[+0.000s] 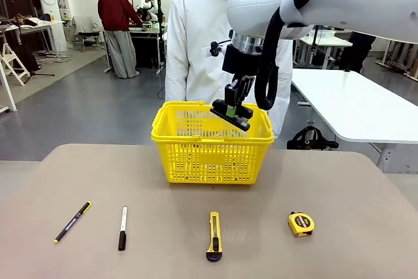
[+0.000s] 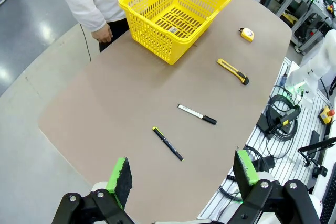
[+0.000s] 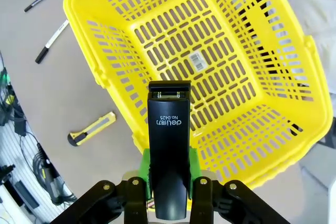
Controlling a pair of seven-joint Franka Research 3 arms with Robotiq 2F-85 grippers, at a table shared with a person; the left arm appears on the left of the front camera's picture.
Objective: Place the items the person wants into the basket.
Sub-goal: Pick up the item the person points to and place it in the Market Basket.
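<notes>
My right gripper [image 1: 232, 112] is shut on a black stapler [image 3: 169, 129] marked "deli", hanging over the open top of the yellow basket [image 1: 212, 140]. The basket floor [image 3: 210, 56] is bare apart from a barcode label. On the near left of the table lie a black pen with a yellow tip [image 1: 72, 221] and a white marker with a black cap [image 1: 123, 227]. High above the table's near-left corner, my left gripper [image 2: 182, 170] stands open and holds nothing. The person [image 1: 196, 37] in a white jacket stands right behind the basket.
A yellow-and-black utility knife [image 1: 214, 235] and a small yellow tape measure [image 1: 300, 223] lie at the near middle and near right. The person's hand [image 2: 102, 34] hangs at the far table edge, left of the basket. Cables and an emergency stop sit off the table's robot side.
</notes>
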